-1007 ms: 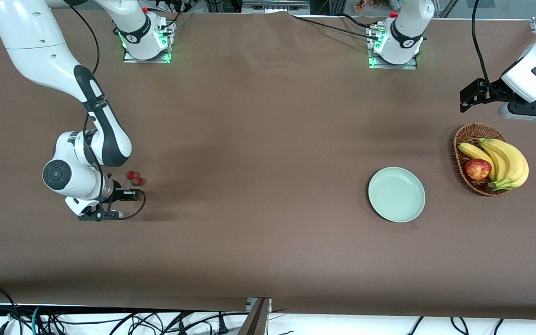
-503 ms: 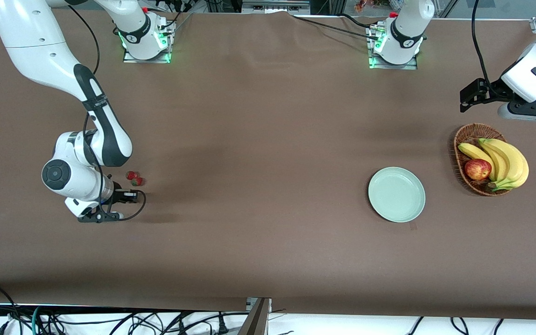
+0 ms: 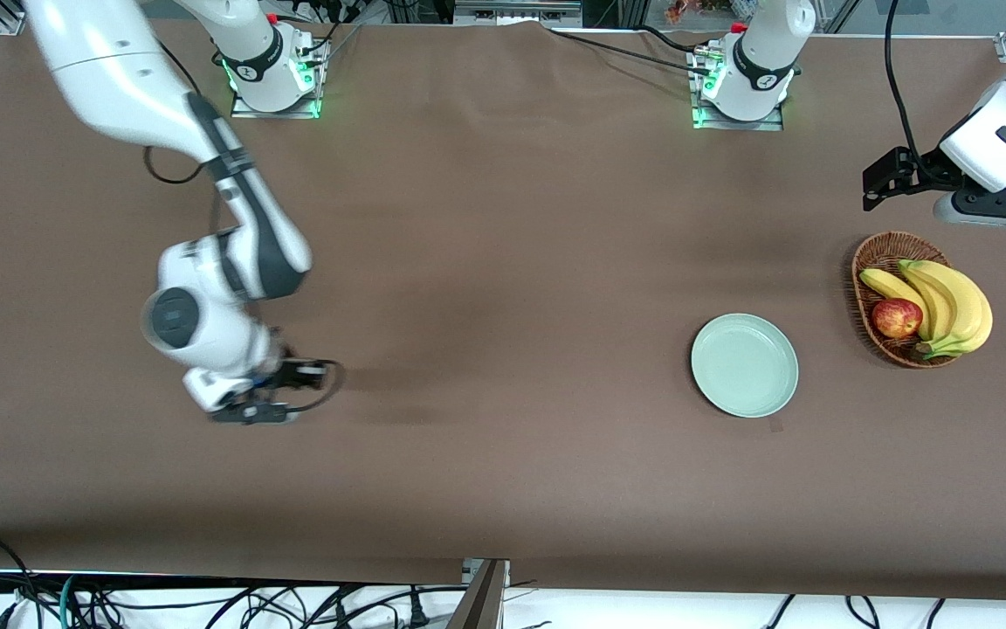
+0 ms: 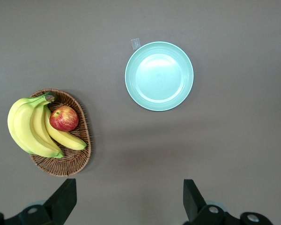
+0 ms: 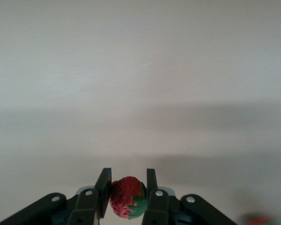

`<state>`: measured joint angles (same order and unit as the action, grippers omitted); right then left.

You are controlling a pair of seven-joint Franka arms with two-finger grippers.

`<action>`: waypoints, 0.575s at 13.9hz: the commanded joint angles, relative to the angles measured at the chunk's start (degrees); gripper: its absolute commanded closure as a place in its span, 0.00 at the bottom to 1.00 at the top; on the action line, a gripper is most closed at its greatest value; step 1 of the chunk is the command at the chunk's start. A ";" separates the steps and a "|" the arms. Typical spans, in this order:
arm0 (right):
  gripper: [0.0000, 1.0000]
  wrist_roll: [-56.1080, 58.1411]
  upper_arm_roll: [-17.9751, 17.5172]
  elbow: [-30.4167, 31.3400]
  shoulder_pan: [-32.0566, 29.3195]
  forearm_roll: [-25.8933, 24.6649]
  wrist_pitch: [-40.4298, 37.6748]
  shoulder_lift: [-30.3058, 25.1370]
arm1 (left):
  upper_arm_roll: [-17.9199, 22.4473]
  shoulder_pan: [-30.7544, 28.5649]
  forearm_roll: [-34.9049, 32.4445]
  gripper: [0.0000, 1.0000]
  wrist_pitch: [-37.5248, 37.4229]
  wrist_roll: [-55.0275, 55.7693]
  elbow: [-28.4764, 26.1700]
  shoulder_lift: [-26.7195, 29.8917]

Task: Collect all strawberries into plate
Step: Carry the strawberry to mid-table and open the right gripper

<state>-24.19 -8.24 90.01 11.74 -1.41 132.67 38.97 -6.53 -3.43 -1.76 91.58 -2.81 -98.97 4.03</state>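
Observation:
My right gripper [image 5: 128, 187] is shut on one strawberry [image 5: 126, 197], small and red with a green top, held between the fingertips above bare brown table. In the front view that hand [image 3: 241, 397] hangs over the table toward the right arm's end, and it hides its own fingers and the berry. A red blur [image 5: 255, 219] shows at the edge of the right wrist view. The other strawberries are hidden in the front view. The pale mint plate [image 3: 744, 364] lies empty toward the left arm's end. My left gripper [image 4: 126, 206] is open and empty, high above the plate [image 4: 159, 76], waiting.
A brown wicker basket [image 3: 870, 262] with bananas [image 3: 948, 301] and a red apple [image 3: 896, 317] stands beside the plate at the left arm's end; it also shows in the left wrist view [image 4: 79, 157]. A small scrap of tape [image 3: 774, 426] lies by the plate.
My right arm has moved from the strawberries' spot toward the plate's end, gripper still shut on one berry. It now covers the two berries seen on the table before. The left arm has not moved.

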 commanded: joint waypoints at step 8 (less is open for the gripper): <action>0.87 -48.56 0.60 -17.21 27.52 0.10 17.34 15.06 | -0.41 0.17 1.50 0.00 -0.70 0.00 0.62 0.46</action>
<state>-67.64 -8.17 79.75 36.16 -1.43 147.72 48.66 -6.81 -3.40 -1.46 91.58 -2.81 -98.93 4.03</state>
